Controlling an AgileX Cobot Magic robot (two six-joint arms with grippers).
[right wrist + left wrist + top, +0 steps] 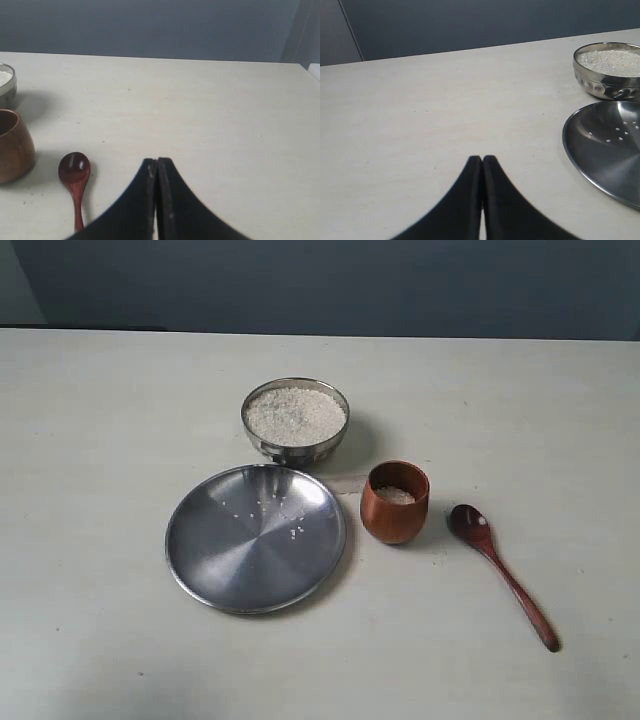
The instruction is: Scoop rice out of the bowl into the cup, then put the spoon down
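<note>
The steel bowl point(295, 421) sits at the table's middle back, filled with a pale heap of rice point(295, 414). To its front right stands the wooden cup point(395, 502) with a little rice point(396, 495) inside. The spoon point(500, 571) lies flat on the table right of the cup, its oval bowl nearest the cup and empty. Neither gripper appears in the exterior view. My left gripper point(482, 159) is shut and empty, hovering over bare table left of the bowl point(608, 70). Beside the spoon point(75, 181) and cup point(14, 145), my right gripper point(157, 161) is shut on nothing.
A wide flat steel plate point(215, 560) lies in front of the bowl, left of the cup, with several stray rice grains on it. It also shows in the left wrist view as the plate point(590, 155). A dark wall runs behind the table's far edge.
</note>
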